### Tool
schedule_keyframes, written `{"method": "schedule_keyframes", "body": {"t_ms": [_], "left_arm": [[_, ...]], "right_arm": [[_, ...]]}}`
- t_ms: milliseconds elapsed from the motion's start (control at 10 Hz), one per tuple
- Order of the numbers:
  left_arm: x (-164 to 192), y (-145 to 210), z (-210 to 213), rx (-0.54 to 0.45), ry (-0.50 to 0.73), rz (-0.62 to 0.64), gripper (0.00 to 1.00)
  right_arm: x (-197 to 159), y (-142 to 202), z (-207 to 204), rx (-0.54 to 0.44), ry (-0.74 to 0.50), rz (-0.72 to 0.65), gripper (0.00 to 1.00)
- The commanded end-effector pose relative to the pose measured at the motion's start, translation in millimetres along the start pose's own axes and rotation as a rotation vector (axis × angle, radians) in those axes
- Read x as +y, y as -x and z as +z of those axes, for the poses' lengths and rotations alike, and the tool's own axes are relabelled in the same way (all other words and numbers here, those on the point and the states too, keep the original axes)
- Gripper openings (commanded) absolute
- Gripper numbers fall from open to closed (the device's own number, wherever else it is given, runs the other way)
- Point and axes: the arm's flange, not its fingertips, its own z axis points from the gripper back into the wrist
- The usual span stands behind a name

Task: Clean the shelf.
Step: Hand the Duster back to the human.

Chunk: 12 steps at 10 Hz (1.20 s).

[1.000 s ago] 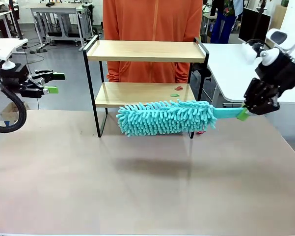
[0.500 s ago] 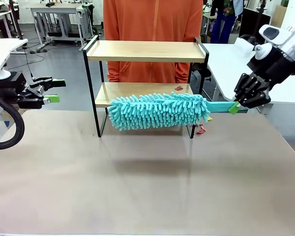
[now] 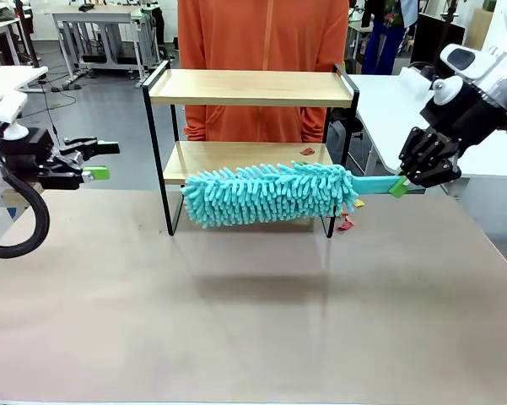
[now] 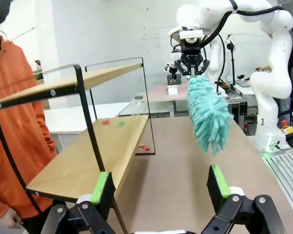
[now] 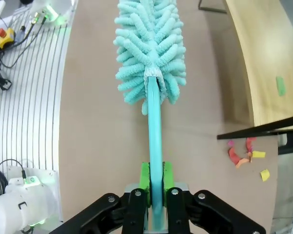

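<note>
The shelf (image 3: pixel 253 88) stands at the table's far side, with two wooden boards in a black frame. A red and a green scrap (image 3: pixel 304 153) lie on its lower board (image 4: pixel 102 151) near the right end. My right gripper (image 3: pixel 399 186) is shut on the handle of a teal fluffy duster (image 3: pixel 266 194). The duster hangs level across the front of the lower board. In the right wrist view the pads (image 5: pixel 144 176) clamp the handle (image 5: pixel 154 136), and the lower board (image 5: pixel 263 63) lies to the right. My left gripper (image 3: pixel 97 160) hovers open and empty, left of the shelf.
A person in an orange top (image 3: pixel 261 34) stands right behind the shelf. Several coloured paper scraps (image 3: pixel 346 223) lie on the table by the shelf's right front leg (image 5: pixel 244 156). The brown tabletop (image 3: pixel 253 321) in front is bare.
My right gripper has shifted slightly left, carrying the duster a little leftward along the front of the lower board. My left gripper has edged slightly right.
</note>
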Motion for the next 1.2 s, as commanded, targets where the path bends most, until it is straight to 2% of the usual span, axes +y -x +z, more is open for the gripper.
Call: {"method": "schedule_keyframes", "body": {"t_ms": [0, 600, 700, 800, 900, 1100], "left_arm": [[-20.3, 5.3, -21.1, -0.003, -0.06, 0.037, 1.0], [-74.9, 6.2, -54.1, -0.013, -0.036, 0.074, 1.0], [-80.2, 5.8, -60.0, -0.017, 0.009, 0.086, 1.0], [-85.0, 1.7, -63.7, -0.054, 0.044, 0.114, 1.0], [-78.2, -2.8, -56.6, -0.024, -0.019, 0.093, 1.0], [-79.9, 8.8, -60.7, -0.028, 0.017, 0.079, 1.0]], "right_arm": [[-8.7, 3.3, -13.1, -0.102, -0.024, 0.083, 0.13], [-23.7, 4.5, -34.7, -0.154, -0.081, 0.13, 0.13], [-28.9, 5.3, -36.3, -0.15, -0.098, 0.129, 0.13], [-14.0, 4.1, -35.5, -0.116, -0.072, 0.104, 0.13], [-14.0, 4.1, -35.5, -0.116, -0.072, 0.104, 0.13], [-14.0, 4.1, -35.5, -0.116, -0.072, 0.104, 0.13]]}}
